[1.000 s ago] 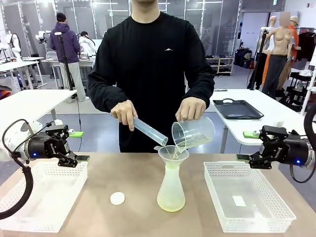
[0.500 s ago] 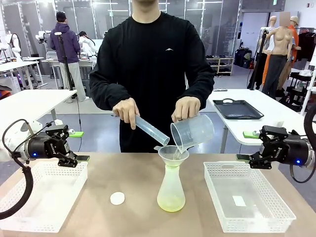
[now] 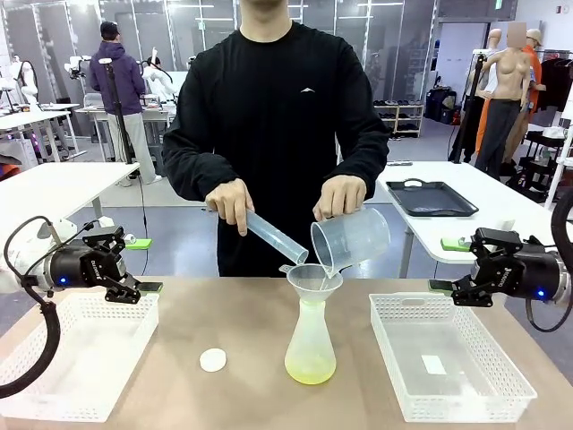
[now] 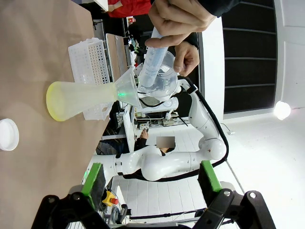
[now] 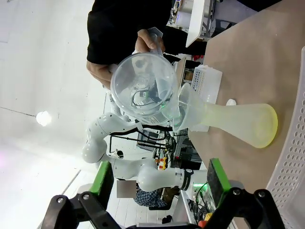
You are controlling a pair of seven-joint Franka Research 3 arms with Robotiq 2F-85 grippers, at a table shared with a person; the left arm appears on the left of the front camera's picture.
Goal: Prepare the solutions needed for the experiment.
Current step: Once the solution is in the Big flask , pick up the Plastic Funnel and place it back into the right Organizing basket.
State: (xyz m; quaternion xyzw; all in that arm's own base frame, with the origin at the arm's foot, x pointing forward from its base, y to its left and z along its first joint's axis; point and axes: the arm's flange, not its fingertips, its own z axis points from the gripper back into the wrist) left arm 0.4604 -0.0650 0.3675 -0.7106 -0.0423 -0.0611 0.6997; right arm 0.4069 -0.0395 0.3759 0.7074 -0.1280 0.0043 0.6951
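On the far side of the table (image 3: 224, 309), in the front view, a clear beaker (image 3: 351, 240) is held tilted by one of the person's hands (image 3: 344, 197), its lip over a funnel (image 3: 312, 278) seated in the neck of a conical flask (image 3: 311, 331). A graduated cylinder (image 3: 274, 236) is held slanted in the other hand (image 3: 230, 202). The solutions (image 3: 311, 370) are seen as a shallow yellow-green layer at the flask's bottom. A white disc (image 3: 213, 360) lies left of the flask. The left gripper (image 3: 143, 265) is held released above the left basket (image 3: 81, 358), and the right gripper (image 3: 448, 265) likewise above the right basket (image 3: 448, 358), nothing being grasped.

In the left wrist view, the left gripper (image 4: 151, 179) is shown with its green pads (image 4: 94, 177) spread wide. The flask (image 4: 83, 98), sideways here, is seen with the solutions (image 4: 51, 102) at its base and the funnel (image 4: 127, 87) under the beaker (image 4: 164, 85).

In the right wrist view, the right gripper (image 5: 159, 183) is spread and empty. The beaker (image 5: 143, 86) is seen mouth-on beside the funnel (image 5: 188, 110), and the solutions (image 5: 268, 126) are gathered at the flask's (image 5: 233, 121) base.
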